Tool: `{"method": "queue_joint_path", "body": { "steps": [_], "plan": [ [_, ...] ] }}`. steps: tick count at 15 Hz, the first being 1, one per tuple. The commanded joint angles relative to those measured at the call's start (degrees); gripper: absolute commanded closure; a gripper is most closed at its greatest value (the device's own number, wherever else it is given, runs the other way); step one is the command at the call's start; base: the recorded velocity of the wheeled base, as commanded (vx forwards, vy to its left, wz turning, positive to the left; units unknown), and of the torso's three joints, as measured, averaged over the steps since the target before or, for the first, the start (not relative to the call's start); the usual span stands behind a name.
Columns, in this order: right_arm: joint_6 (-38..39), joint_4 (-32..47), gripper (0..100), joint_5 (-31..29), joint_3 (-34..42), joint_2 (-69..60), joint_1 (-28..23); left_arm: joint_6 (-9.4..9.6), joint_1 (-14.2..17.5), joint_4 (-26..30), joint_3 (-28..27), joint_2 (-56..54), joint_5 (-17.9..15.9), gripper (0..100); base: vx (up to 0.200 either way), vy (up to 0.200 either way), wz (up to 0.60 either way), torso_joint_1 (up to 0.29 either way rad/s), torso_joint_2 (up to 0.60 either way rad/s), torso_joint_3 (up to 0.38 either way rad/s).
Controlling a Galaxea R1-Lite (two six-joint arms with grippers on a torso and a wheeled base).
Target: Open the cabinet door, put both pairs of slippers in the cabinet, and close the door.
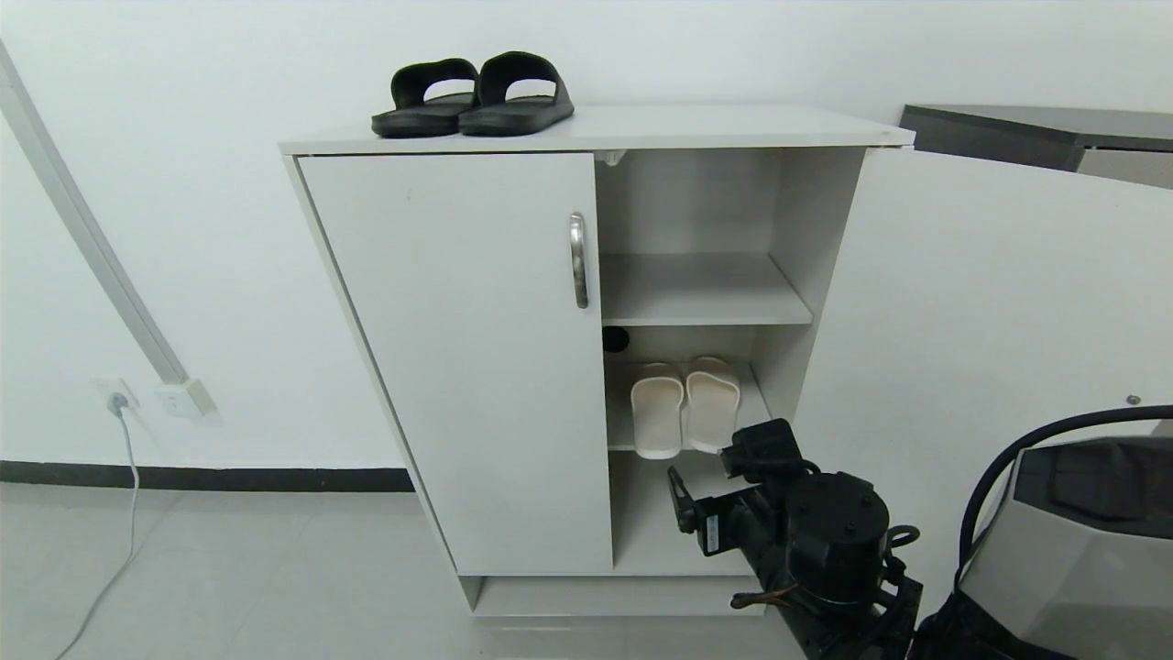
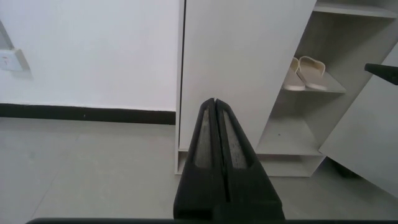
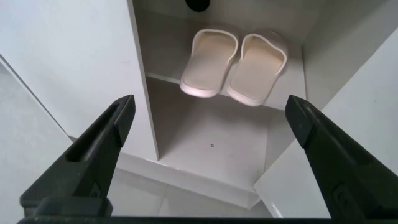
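You are in the middle of the task. The cabinet (image 1: 733, 124) has its right door (image 1: 962, 321) swung wide open, while its left door (image 1: 458, 348) is closed. One pair, the white slippers (image 1: 683, 403), already lies side by side on the middle shelf (image 1: 761, 408) inside the cabinet, toes toward the back. The other pair, the black slippers (image 1: 472, 96), sits on top of the cabinet, above the closed left door. So, as I judge it, the step in hand is to bring the second pair in.

The next move calls for you to lift an arm up to the top of the cabinet, take the black slippers and carry them down into the open side. The upper shelf of the cabinet looks free and is the shortest way. After that only the right door needs closing.

Your right claw (image 3: 210, 106) is low in front of the open side of the cabinet, below the white slippers. It is spread wide, holds nothing and touches nothing. Your left claw (image 2: 215, 106) is in front of the closed left door, well apart from it, with its fingers pressed together on nothing.
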Motion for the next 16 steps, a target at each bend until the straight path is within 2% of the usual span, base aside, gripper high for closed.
{"method": "queue_joint_path", "body": {
  "steps": [1,16],
  "plan": [
    [-0.01,-0.03,0,-0.01,0.01,0.15,0.04,-0.02,-0.06,-0.01,-0.08,-0.01,0.01,100,0.000,0.200,0.00,0.002,0.00,0.002],
    [-0.01,-0.47,0,0.08,0.18,0.15,-0.14,-0.02,0.02,-0.01,-0.08,-0.01,-0.07,100,0.000,0.200,0.00,0.004,0.00,0.004]
  ]
}}
